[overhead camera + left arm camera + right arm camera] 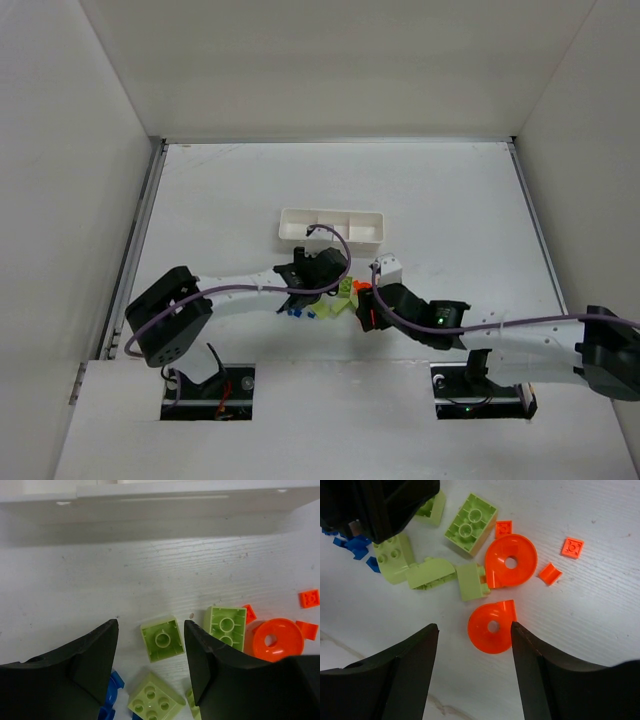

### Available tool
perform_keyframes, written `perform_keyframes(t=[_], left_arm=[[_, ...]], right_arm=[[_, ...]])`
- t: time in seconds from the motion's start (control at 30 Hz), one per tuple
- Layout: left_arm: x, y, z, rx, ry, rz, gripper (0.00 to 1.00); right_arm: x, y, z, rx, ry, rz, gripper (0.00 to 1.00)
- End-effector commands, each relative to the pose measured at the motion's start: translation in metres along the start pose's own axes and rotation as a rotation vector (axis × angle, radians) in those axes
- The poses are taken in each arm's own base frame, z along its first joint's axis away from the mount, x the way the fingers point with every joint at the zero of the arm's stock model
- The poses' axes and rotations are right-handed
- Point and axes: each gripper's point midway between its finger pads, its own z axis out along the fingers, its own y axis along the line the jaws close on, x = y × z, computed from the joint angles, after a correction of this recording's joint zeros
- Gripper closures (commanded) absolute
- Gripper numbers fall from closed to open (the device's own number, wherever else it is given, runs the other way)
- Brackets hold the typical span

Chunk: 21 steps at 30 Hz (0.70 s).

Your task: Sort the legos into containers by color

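From above, the white tray [350,241] lies crosswise beyond both arms, and the legos [343,296] sit in a loose heap on the surface [220,200] just nearer than it, none visibly in a compartment. The left claw [338,288] and right claw [364,305] both hang over that heap, close to each other; this view is too small to tell how wide either stands. In the left wrist view, the left claw is spread wide and holds nothing, its two dark fingers [95,665] flanking a light green single-stud brick [161,640] that lies flat and skewed. A light green four-stud brick [150,697] sits just nearer, blue bits [112,690] lie by the left finger, and the tray's near wall crosses the top. I judge this brick the target: turn the wrist to square the fingers with its sides, come straight down and close on it alone, keeping the right finger off the larger green brick [226,626]. In the right wrist view, the right claw is likewise wide apart and empty, bracketing an orange disc [492,627] lying flat, with a second orange disc [511,562] beyond it touching a green piece. A thin flat disc will likely slip, so the fingertips should reach the surface before closing, and one arm should wait, since the other claw's dark body crowds the upper-left corner.
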Motion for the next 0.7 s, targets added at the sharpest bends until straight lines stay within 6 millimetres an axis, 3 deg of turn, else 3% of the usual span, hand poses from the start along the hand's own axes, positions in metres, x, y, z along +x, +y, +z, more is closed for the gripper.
perform_keyframes(t=[0.0,0.27,0.67], left_arm=[[-0.017,-0.009,0.005,0.017,-0.03,-0.065,0.48],[-0.009,-0.01,0.017,0.019,-0.001,-0.079,0.53],[0.007,-0.007,0.014,0.022,0.032,-0.097,0.54]], right_arm=[[-0.03,0.029,0.004,-0.071,-0.068,-0.025,0.34],[-0.029,0.032,0.014,-0.092,-0.062,-0.031,0.38],[-0.021,0.032,0.033,-0.073,-0.015,-0.064,0.4]])
